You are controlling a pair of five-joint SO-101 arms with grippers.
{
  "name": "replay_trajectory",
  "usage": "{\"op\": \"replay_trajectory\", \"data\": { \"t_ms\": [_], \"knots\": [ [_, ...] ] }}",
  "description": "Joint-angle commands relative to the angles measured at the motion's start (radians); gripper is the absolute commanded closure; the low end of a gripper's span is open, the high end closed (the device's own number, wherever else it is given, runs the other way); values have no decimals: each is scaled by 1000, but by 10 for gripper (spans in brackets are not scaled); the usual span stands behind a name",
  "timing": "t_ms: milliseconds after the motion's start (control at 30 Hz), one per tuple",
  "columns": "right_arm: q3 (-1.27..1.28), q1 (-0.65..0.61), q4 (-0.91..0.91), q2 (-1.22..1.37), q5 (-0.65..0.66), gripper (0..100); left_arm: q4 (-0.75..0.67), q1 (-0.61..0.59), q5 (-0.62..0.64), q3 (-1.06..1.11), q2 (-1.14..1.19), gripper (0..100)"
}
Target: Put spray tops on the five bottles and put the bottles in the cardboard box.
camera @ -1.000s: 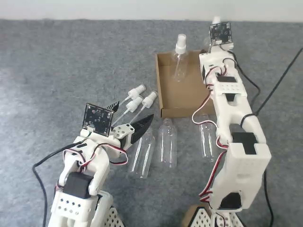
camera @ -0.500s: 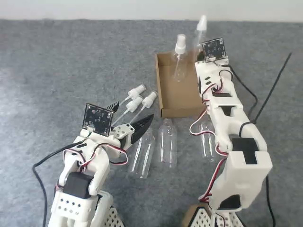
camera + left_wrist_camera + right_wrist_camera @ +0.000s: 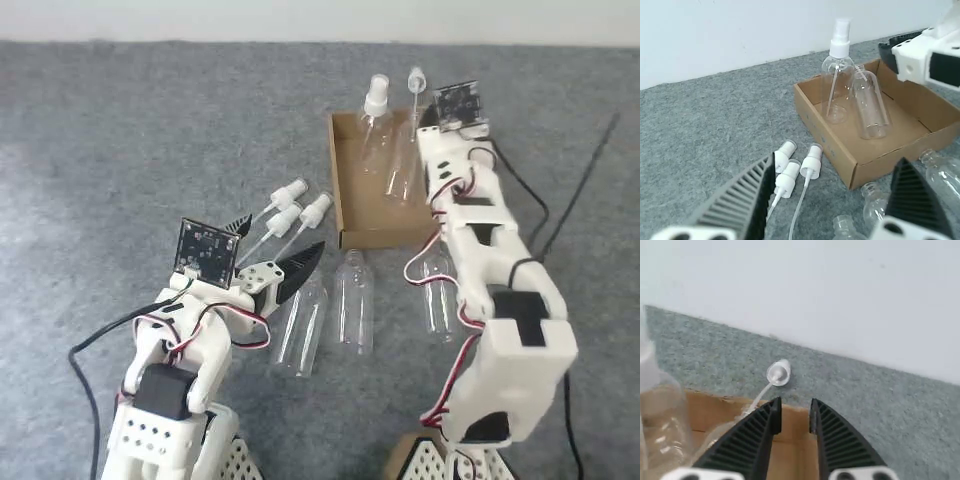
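Note:
The cardboard box (image 3: 336, 180) (image 3: 830, 135) lies on the grey carpet with two bottles in it, only the upright one capped. One bottle (image 3: 375, 130) (image 3: 836, 75) stands upright. The second bottle (image 3: 402, 170) (image 3: 871, 107) leans beside it, its spray top (image 3: 778, 374) just past my right gripper (image 3: 795, 412). That gripper hangs over the box's far side, its fingers a narrow gap apart with nothing between them. Three loose spray tops (image 3: 288, 205) (image 3: 795, 162) and three uncapped bottles (image 3: 354, 300) (image 3: 875, 200) lie in front of the box. My left gripper (image 3: 283, 240) (image 3: 830, 200) is open above them.
One uncapped bottle (image 3: 437, 290) lies partly under the right arm (image 3: 490, 230). A white wall (image 3: 840, 290) rises close behind the box. Bare carpet (image 3: 120, 150) spreads to the left of the box.
The right arm has lowered the second bottle from above the box's far right corner down into the box beside the upright bottle. The left arm has stayed put.

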Motion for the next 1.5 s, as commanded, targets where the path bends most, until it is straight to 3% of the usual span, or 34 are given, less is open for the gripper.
{"op": "replay_trajectory", "data": {
  "t_ms": [0,233,367,700,867,967,1133,1467],
  "knots": [
    [-77,27,226,-186,-91,932,-32,2,-9,-7,-11,656],
    [-319,-77,822,-251,-100,731,-31,-18,-9,-7,-11,656],
    [-359,-145,955,-217,-101,744,-34,-57,-9,-10,-11,656],
    [-367,-156,888,-70,-215,783,3,-69,-9,7,-11,658],
    [-402,-137,837,-82,-207,785,52,-241,-9,13,-12,658],
    [-468,-102,802,-88,-209,786,51,-307,-8,21,-12,658],
    [-572,-82,742,-21,-204,786,-34,-311,-9,76,-12,658],
    [-971,-53,753,374,-206,786,-92,-315,-9,113,-12,658]
  ]
}}
